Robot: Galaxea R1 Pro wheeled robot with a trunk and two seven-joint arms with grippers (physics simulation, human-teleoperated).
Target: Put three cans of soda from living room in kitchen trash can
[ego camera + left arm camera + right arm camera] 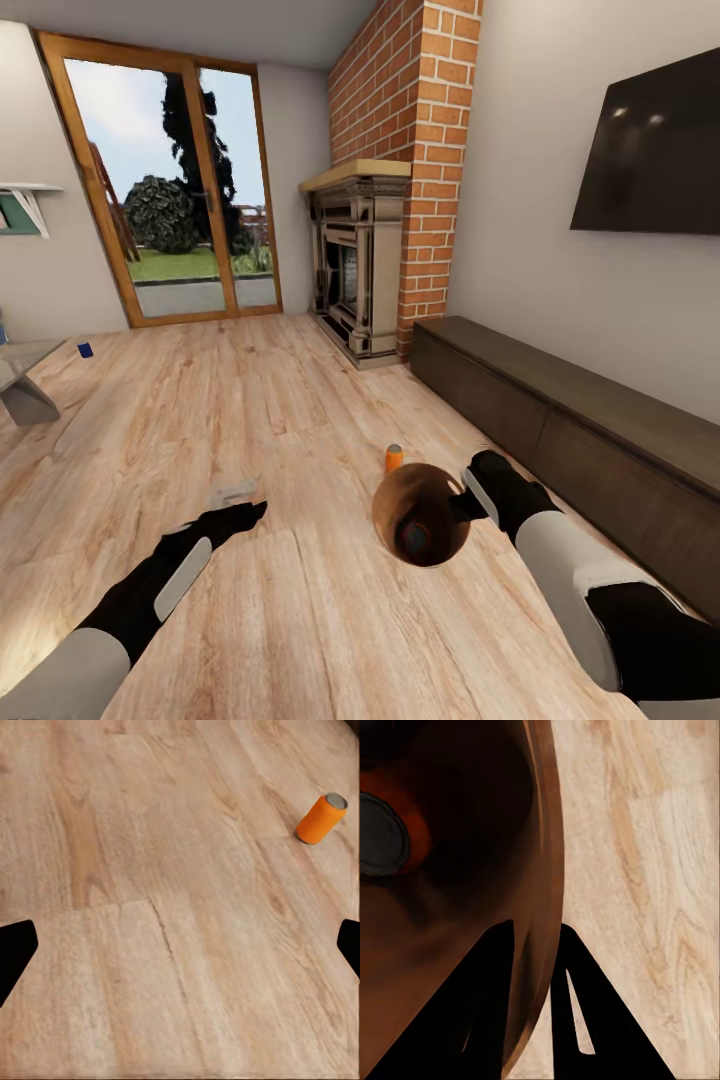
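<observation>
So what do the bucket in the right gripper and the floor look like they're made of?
The bucket looks like copper-toned metal: brown with a soft sheen and a thin rim, though a render leaves it open. The floor reads as pale wood planks, matte, with visible grain and seams.

Both arms wear pale grey-white forearm shells that give way to matte black wrists. The left gripper is black with a light grey panel along its side — its fingers taper to thin points. The right gripper matches — black, with a grey-white inset plate.
</observation>
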